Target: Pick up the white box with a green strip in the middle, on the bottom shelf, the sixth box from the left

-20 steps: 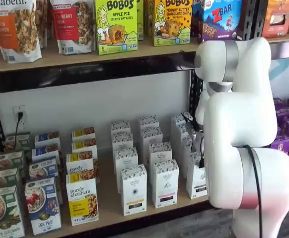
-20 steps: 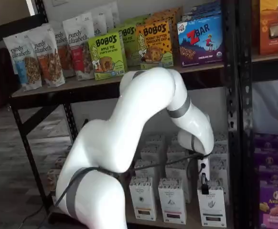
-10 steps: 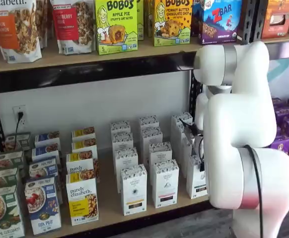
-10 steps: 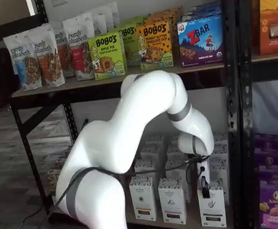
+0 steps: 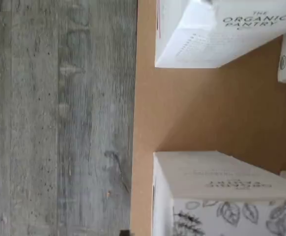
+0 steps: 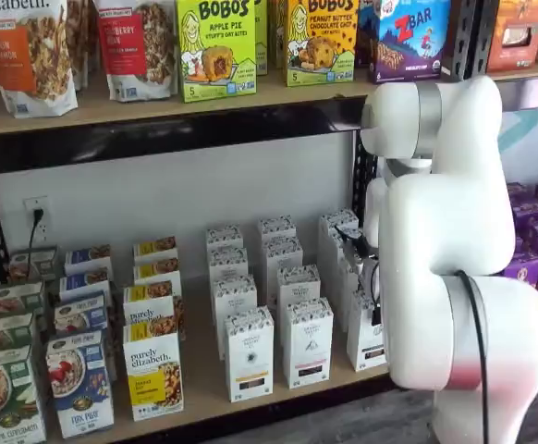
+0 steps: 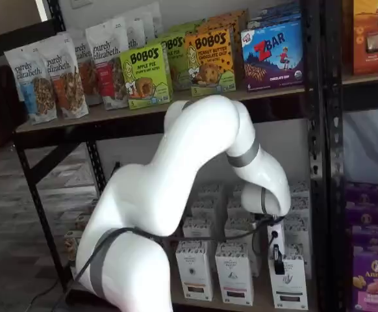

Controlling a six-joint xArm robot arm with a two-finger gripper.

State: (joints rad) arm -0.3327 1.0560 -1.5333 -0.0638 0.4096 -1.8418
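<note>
The white box [image 6: 366, 337] is the rightmost carton of the front row on the bottom shelf [image 6: 204, 384], half hidden by my arm. In a shelf view it shows whole [image 7: 288, 283], with a speckled top band and a dark strip low on its face. My gripper [image 7: 278, 259] hangs right over its top, the black fingers seen side-on with no gap showing. In a shelf view the gripper [image 6: 374, 310] is mostly behind the arm. The wrist view shows two white cartons, one printed "The Organic Pantry" [image 5: 221, 29] and one with a leaf band [image 5: 221, 196]; I cannot tell which is the target.
Two like white cartons [image 6: 307, 340] [image 6: 249, 353] stand to the left in the front row, with more rows behind them. Cereal boxes [image 6: 153, 370] fill the shelf's left. The black rack post [image 7: 319, 195] is close on the right. The grey plank floor [image 5: 59, 118] lies beyond the shelf edge.
The arm has sunk a little, bringing the gripper slightly lower toward the top of the rightmost front carton. The boxes have not moved.
</note>
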